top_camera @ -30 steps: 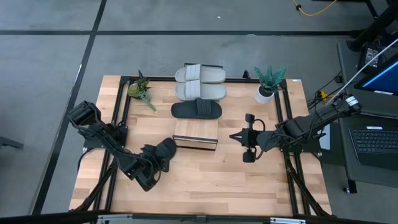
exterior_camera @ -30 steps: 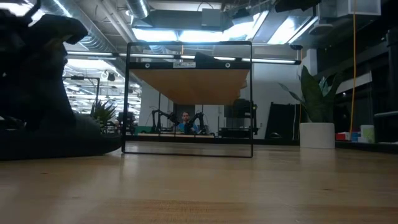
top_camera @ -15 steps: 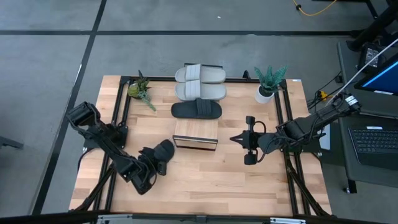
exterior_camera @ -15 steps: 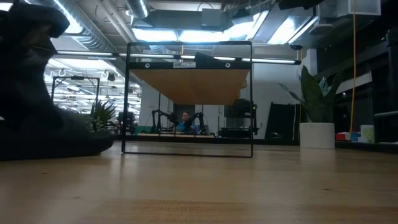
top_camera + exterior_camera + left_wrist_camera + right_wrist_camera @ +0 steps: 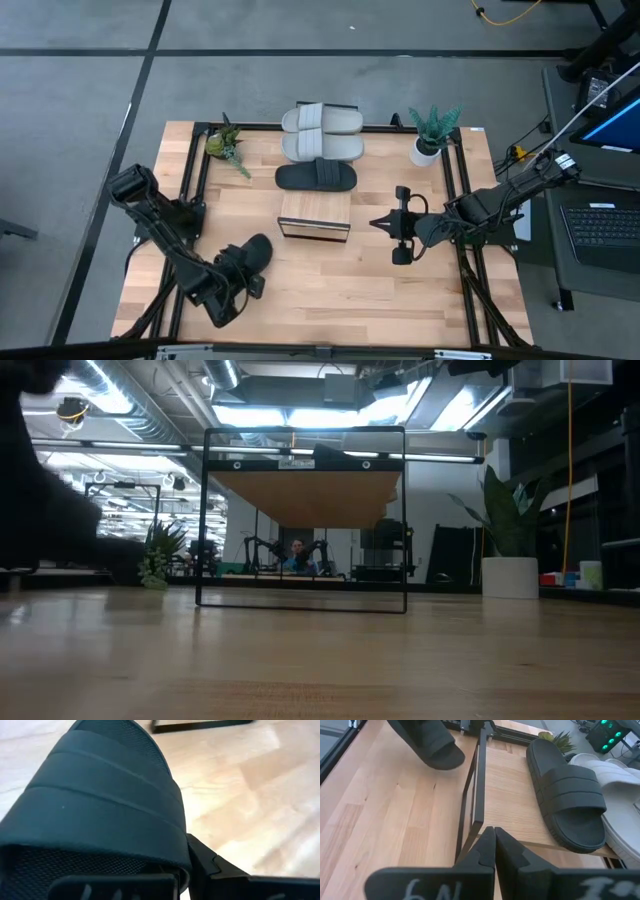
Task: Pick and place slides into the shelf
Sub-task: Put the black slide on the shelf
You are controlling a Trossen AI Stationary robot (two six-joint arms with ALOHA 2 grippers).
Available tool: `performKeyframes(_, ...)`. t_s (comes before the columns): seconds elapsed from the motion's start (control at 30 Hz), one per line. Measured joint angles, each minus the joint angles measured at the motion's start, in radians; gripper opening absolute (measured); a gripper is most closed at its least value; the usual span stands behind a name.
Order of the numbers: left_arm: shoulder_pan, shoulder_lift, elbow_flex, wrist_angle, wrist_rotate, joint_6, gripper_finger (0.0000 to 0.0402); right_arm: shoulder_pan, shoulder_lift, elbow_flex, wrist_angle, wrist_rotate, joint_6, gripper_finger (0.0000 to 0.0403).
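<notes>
The shelf (image 5: 315,213) runs from the table's middle to its far edge, wood top on a dark frame (image 5: 476,795). On its top lie one black slide (image 5: 316,177) and two light grey slides (image 5: 322,147), soles down. My left gripper (image 5: 238,274), near the table's front left, is shut on another black slide (image 5: 252,252), which also shows in the right wrist view (image 5: 427,742). My right gripper (image 5: 377,222) hangs shut just right of the shelf, pointing at it, with nothing between its fingers. My left gripper holds the black slide by the side of its ribbed strap (image 5: 100,805), at the strap's rear edge. One finger (image 5: 212,870) shows along the slide's side; the slide's body hides the other. The slide sticks out toward the shelf and hangs clear of the tabletop.
A white-potted plant (image 5: 433,135) stands at the far right and a green sprig (image 5: 228,148) at the far left. Black frame rails (image 5: 462,200) run along the table's left and right sides. Bare wood lies near the front edge (image 5: 340,290).
My left gripper has shut on the black slide and drawn back toward the table's near left corner, rising. The slide, which lay on the table beside the shelf's near end, has come up clear of the wood and moved away from the shelf with the gripper.
</notes>
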Motion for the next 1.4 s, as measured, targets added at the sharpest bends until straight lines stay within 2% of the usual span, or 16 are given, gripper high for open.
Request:
performKeyframes(0.27, -0.022, -0.002, 0.206, -0.074, -0.092, 0.229, 0.0002, 0.0, 0.0, 0.0, 0.002, 0.0, 0.005, 0.0003)
performKeyframes(0.53, -0.019, -0.002, 0.401, -0.123, -0.146, 0.589, 0.0002, 0.0, 0.0, 0.0, 0.005, 0.0, 0.023, 0.0003)
performKeyframes(0.8, 0.064, -0.002, 0.594, -0.289, -0.164, 0.864, 0.0001, 0.0, 0.0, 0.0, 0.053, -0.024, 0.018, 0.0003)
performKeyframes(1.0, 0.174, -0.002, 0.687, -0.327, -0.122, 1.074, 0.0001, 0.0, 0.0, 0.0, 0.076, -0.028, 0.022, 0.0003)
performKeyframes(1.27, 0.314, -0.002, 0.748, -0.321, -0.065, 1.395, 0.0001, 0.0, 0.0, 0.0, 0.085, -0.028, 0.022, 0.0003)
performKeyframes(1.4, 0.391, -0.003, 0.755, -0.303, 0.032, 1.538, 0.0001, 0.0, 0.0, 0.0, 0.093, -0.028, 0.022, 0.0003)
